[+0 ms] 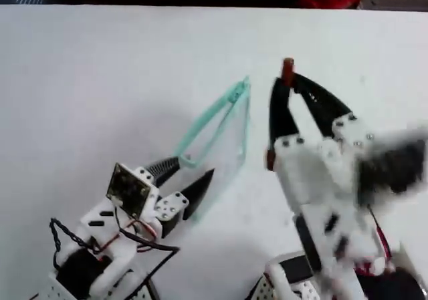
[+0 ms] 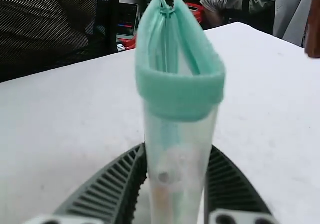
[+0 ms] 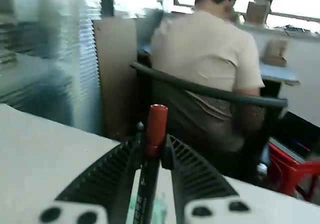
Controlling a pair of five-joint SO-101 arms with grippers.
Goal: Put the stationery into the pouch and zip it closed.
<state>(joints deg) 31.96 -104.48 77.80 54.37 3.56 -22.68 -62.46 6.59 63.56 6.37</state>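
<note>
While the left gripper (image 1: 196,167) clamps the near end of the pouch (image 1: 227,139), the pouch stands on its edge in the middle of the white bench (image 1: 100,79), running from those fingers away toward the far right. It is made of clear, soft plastic with a mint-green zip band along its top. The two sides of that band are spread apart into a long loop and meet at the far end, so the mouth gapes open. In the left wrist view the pouch (image 2: 177,84) rises between the ribbed fingers (image 2: 115,189), which press its clear walls from both sides. Something pale shows faintly through the plastic, too blurred to name.

To the right of the pouch, the right gripper (image 1: 289,83) is clenched on a pen (image 1: 287,66). The pen has a dark barrel and a red cap that pokes out past the fingertips, toward the far side of the bench. The cap sits near the pouch's far end, just to its right, without touching it. In the right wrist view the pen (image 3: 156,124) is pinched between the two black fingers (image 3: 200,174).
</note>
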